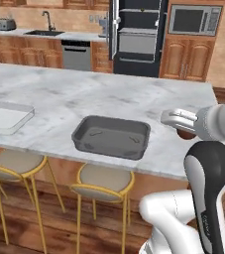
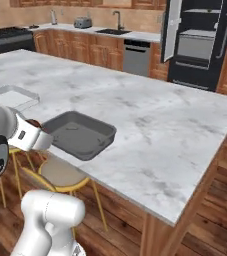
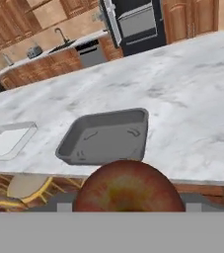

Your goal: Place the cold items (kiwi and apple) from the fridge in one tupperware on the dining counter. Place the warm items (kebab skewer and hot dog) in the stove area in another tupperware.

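**Apple in the gripper, near the grey box**

The gripper (image 1: pixel 179 130) is pinching a red apple (image 3: pixel 127 187). In the hand view the apple is right up close, round and red with a yellow patch. In the left base view a bit of red shows under the white hand, at the near edge of the table (image 1: pixel 134 94). In the right base view the apple (image 2: pixel 35 123) peeks out dark red at the tip of the arm.

Just ahead of the gripper sits a dark grey box (image 3: pixel 106 137). It is on the table, close to the near edge, with nothing in it. The apple is not in it; it is held up beside the box's near side.

Further off to the left of the gripper is a clear box (image 3: pixel 5 141) with a white bottom. It also sits on the table, well apart from the grey box.

Under the table edge, below the gripper, stand two stools (image 1: pixel 104 181) with yellow legs and tan seats.

Far ahead, past the whole table, is a black fridge (image 1: pixel 136 34) with its door open. Left of it are a silver dishwasher (image 1: pixel 77 54), a sink (image 1: pixel 44 32) and a toaster (image 1: pixel 5 23). Right of the fridge is a microwave (image 1: pixel 194 20).
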Tool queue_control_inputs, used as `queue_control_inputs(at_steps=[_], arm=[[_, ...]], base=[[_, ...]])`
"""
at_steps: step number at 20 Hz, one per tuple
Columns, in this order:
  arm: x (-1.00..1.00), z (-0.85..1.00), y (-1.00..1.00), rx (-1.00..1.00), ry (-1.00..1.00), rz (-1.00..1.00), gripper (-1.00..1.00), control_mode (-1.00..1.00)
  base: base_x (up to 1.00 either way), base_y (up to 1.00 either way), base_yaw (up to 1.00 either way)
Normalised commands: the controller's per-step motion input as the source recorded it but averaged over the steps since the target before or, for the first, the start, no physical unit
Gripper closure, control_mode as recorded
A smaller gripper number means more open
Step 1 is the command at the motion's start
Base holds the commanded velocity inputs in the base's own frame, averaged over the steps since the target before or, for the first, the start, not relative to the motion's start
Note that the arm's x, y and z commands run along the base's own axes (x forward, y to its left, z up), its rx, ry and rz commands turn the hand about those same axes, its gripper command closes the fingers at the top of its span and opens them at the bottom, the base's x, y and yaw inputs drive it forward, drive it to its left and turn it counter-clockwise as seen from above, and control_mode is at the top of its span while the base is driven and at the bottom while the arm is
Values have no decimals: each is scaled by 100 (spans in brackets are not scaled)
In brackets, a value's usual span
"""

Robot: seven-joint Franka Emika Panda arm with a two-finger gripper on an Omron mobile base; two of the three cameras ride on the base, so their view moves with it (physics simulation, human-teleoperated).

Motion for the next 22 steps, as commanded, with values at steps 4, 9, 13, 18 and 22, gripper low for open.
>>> queue_control_inputs(at_steps=[4,9,13,18,22], arm=[[0,0,0,0,0,0,100,100],[20,-1,4,0,20,-5,100,-100],[88,-17,3,0,100,-3,100,-100],[48,-54,-5,3,69,32,100,-100],[30,-69,-13,11,4,47,100,-100]], base=[[58,99,-54],[66,48,-32],[0,0,0],[0,0,0],[0,0,0]])
